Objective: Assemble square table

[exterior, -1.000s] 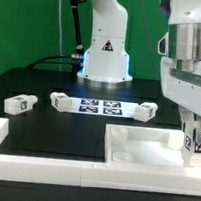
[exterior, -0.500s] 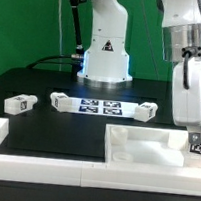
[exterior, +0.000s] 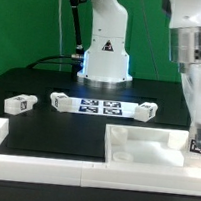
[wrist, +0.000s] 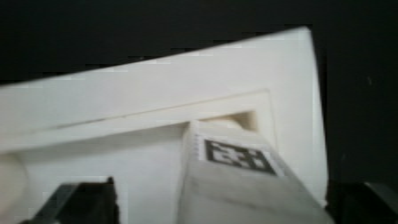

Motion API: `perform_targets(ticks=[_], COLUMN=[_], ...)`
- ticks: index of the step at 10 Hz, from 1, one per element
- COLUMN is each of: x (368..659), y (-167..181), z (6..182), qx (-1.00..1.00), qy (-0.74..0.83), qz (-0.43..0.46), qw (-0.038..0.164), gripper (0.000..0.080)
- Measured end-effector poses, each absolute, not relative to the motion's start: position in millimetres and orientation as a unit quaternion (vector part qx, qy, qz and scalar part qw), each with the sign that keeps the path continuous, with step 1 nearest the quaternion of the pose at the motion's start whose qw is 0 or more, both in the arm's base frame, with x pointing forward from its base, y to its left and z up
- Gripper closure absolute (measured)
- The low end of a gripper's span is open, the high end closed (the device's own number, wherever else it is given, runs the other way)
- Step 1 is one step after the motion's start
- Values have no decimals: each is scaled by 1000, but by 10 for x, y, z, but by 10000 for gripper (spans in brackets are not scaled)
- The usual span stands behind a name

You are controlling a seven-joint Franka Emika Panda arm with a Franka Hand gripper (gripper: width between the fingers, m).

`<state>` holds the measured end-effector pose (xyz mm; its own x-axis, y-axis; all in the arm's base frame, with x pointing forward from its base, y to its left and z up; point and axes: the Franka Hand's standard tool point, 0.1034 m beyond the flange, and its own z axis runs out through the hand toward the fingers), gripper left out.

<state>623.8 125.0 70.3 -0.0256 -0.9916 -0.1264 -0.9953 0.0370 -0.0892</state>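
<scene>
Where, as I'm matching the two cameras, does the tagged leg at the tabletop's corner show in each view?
Exterior view: the leg is at the exterior view's right edge, below the gripper, at the tabletop's corner.
Wrist view: the leg is close up between the dark fingers, tag toward the camera.
Shared landmark: the tabletop's raised rim corner.

We see the tabletop (exterior: 143,151) as smooth white plastic with a soft sheen, and a loose leg (exterior: 20,103) looks like the same plastic. The table (exterior: 46,125) beneath is matt black, while the arm's base (exterior: 106,51) has a glossy white shell.
</scene>
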Motion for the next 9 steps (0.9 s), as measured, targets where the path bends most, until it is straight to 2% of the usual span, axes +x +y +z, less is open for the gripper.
perform_targets(ticks=[1,2,4,7,9], x=[6232,6229,6224,6252,6278], y=[1278,1254,1250,1248,1209], z=[728,706,699,706,769], qx=[-714,-742,-802,-932,-963], qy=[696,666,592,358,258], qz=[12,9,-1,-35,-62], qw=[77,76,72,50,50], gripper=[172,157,151,150,150])
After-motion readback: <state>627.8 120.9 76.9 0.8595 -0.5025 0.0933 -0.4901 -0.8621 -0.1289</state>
